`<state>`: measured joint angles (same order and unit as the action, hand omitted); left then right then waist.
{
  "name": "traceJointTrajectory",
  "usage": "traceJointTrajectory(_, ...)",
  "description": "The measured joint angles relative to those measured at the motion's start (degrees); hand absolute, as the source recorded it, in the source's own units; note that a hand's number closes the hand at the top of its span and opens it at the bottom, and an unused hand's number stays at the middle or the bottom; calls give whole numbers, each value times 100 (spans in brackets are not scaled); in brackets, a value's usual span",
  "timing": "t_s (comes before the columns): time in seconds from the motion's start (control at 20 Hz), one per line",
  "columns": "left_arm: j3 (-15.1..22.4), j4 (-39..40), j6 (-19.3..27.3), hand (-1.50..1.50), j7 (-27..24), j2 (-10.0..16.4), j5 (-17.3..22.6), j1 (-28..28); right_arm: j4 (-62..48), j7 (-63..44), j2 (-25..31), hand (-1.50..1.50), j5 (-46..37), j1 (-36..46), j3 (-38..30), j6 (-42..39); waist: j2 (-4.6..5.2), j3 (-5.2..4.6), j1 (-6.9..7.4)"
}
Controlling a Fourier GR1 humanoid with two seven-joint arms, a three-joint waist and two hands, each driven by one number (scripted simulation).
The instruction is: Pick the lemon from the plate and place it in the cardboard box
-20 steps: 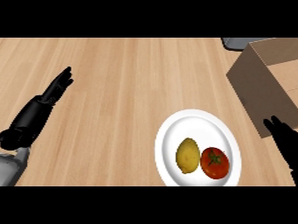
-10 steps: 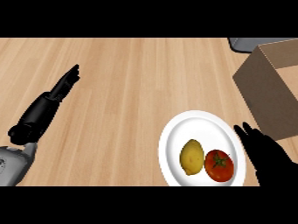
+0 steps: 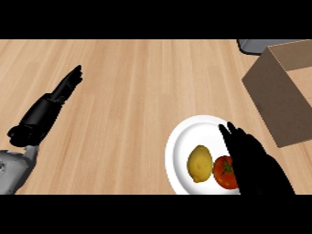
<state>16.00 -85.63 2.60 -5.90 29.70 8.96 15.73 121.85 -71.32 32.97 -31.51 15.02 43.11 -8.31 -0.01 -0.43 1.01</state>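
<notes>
Pale wood grain covers the surface (image 3: 138,82). A white plate (image 3: 178,146) sits toward its near right corner and carries the lemon (image 3: 199,163) on its left half, with a tomato (image 3: 223,172) touching it on the right. The right hand (image 3: 249,160) hangs over the plate's right side, fingers straight and close together, holding nothing and hiding part of the tomato; the lemon is just beside it. An open box (image 3: 280,105) stands at the right edge, beyond the plate. Behind it, at the far right corner, a dark grey thing (image 3: 251,45) shows. The left hand (image 3: 47,109) lies toward the left edge, fingers straight, empty.
</notes>
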Motion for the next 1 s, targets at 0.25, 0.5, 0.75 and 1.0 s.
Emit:
traceJointTrajectory(0.25,-46,-1,-12,0,-2,-8,-25,-36,-605,1,-629,-150,-491,131,119,-168,-18,7,-40)
traceJointTrajectory(0.5,-65,-25,-10,0,16,-43,-68,-82,-1050,16,-1242,-150,-848,223,64,-369,-27,14,-73)
traceJointTrajectory(0.75,-111,-33,-1,0,-13,-70,-115,-141,-1466,34,-1639,-150,-1165,187,5,-532,-24,22,-93)
traceJointTrajectory(1.0,-157,-51,-18,0,10,-115,-151,-166,-1704,78,-2051,-150,-1493,125,-51,-695,-21,29,-107)
